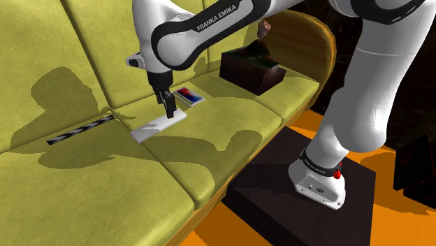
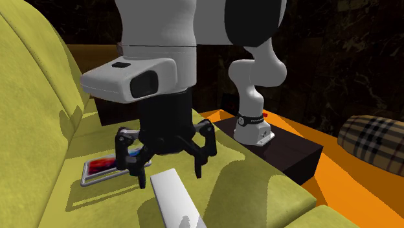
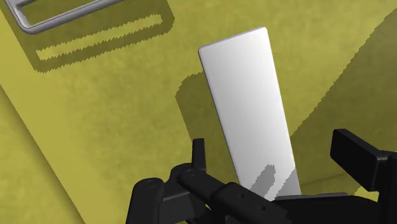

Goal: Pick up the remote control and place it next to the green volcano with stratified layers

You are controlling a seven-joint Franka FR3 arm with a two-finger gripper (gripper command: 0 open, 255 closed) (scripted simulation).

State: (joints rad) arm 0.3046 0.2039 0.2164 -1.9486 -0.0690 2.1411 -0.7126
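The remote control (image 1: 159,124) is a plain white flat slab lying on the yellow-green sofa seat (image 1: 70,189). My black gripper (image 1: 169,108) hangs just above one end of it, pointing down. In the second exterior view the gripper (image 2: 169,176) stands open over the remote (image 2: 175,201). Seen from the wrist, the remote (image 3: 245,95) runs out between the spread fingers (image 3: 356,156), which do not touch it. A dark block with a greenish top (image 1: 251,66), the likely volcano, sits at the sofa's far end.
A flat tablet-like thing with a red and blue face (image 1: 189,96) lies just beyond the remote. A dark striped rod (image 1: 80,131) rests on the seat near the backrest. The dark stand (image 1: 307,189) sits on an orange floor. A plaid cushion (image 2: 375,139) lies far off.
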